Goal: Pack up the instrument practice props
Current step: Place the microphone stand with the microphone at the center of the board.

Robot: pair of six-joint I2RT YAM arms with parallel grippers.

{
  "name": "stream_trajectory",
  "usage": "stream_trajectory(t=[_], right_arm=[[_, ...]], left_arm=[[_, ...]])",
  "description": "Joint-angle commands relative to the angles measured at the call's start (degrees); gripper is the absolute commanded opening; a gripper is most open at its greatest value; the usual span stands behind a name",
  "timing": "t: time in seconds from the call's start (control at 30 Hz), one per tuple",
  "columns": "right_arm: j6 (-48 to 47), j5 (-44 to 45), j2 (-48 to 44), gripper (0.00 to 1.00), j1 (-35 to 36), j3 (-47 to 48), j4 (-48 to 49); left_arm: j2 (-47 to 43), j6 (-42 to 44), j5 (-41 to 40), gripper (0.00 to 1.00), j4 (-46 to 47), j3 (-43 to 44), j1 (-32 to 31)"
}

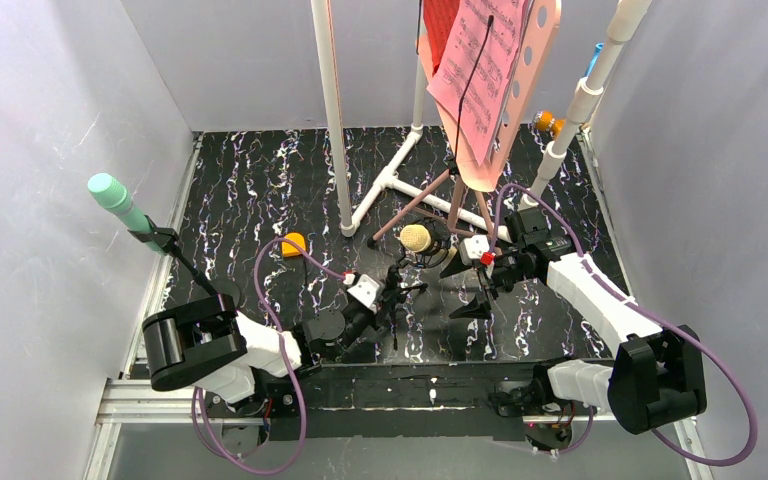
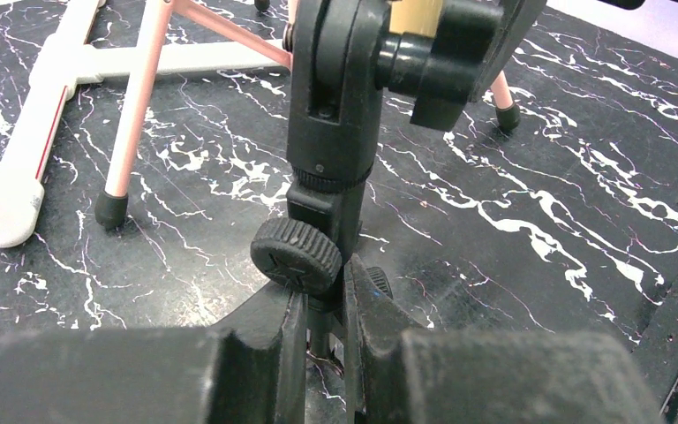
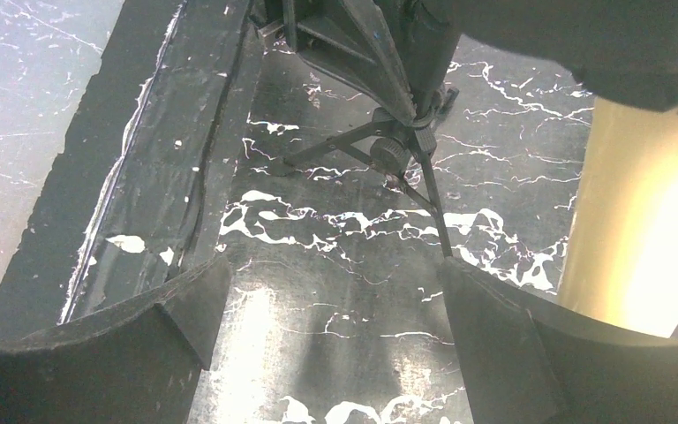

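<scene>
Pale-yellow plastic microphone [image 1: 416, 238] sits clipped in a small black plastic tripod stand [image 2: 331, 132], centre of the top view, on the black white-veined bench [image 1: 260, 190]. Judged light and top-heavy on thin legs, so likely to tip if pushed at the head. Clip and knobs look rigid, the barrel smooth and maybe slippery. Best hold looks like the thin stem under the round knob, low down.

Left claw [image 2: 325, 305] is almost closed, pinching that stem just below the knob. Right claw [image 3: 335, 296] is spread wide and holds nothing. The yellow barrel is at the right edge of its view, probably outside the right finger, but the view is tight.

Looks: matt black stand, round tan head. Mint-green microphone [image 1: 112, 195] at left of the top view; pink hole-punched music stand [image 1: 535, 60] with pink sheet music [image 1: 480, 60] at upper right.
</scene>
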Motion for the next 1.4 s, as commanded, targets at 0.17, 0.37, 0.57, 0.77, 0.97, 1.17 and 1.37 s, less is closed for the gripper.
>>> stream_trajectory(t=[0.17, 0.37, 0.57, 0.77, 0.97, 1.17, 1.37], right_arm=[[-1.27, 0.56, -0.04, 0.98, -0.31, -0.7, -0.44], [-1.38, 0.67, -0.09, 0.98, -0.4, -0.7, -0.51], [-1.55, 0.67, 0.11, 0.98, -0.4, -0.78, -0.53], [-1.64, 0.77, 0.22, 0.98, -0.4, -0.83, -0.54], [-1.72, 0.85, 0.31, 0.98, -0.37, -0.85, -0.58], [-2.36, 1.19, 0.48, 0.98, -0.4, -0.78, -0.97], [-2.99, 1.27, 0.84, 0.98, -0.4, -0.61, -1.49]], left_arm=[[-0.19, -1.57, -4.04, 0.0, 2.15, -1.63, 0.14], [1.01, -3.82, -4.55, 0.0, 2.15, -2.52, 0.14], [0.55, -4.64, -4.07, 0.16, 2.08, -3.2, 0.14], [-0.26, -5.12, -3.61, 0.32, 1.82, -3.94, 0.14], [-3.17, -5.55, -3.26, 0.58, 0.96, -5.27, 0.12], [-12.96, -7.01, 2.17, 0.92, -6.96, -7.42, 0.12], [-28.96, -7.66, 4.82, 0.98, -22.27, -7.39, 0.14]])
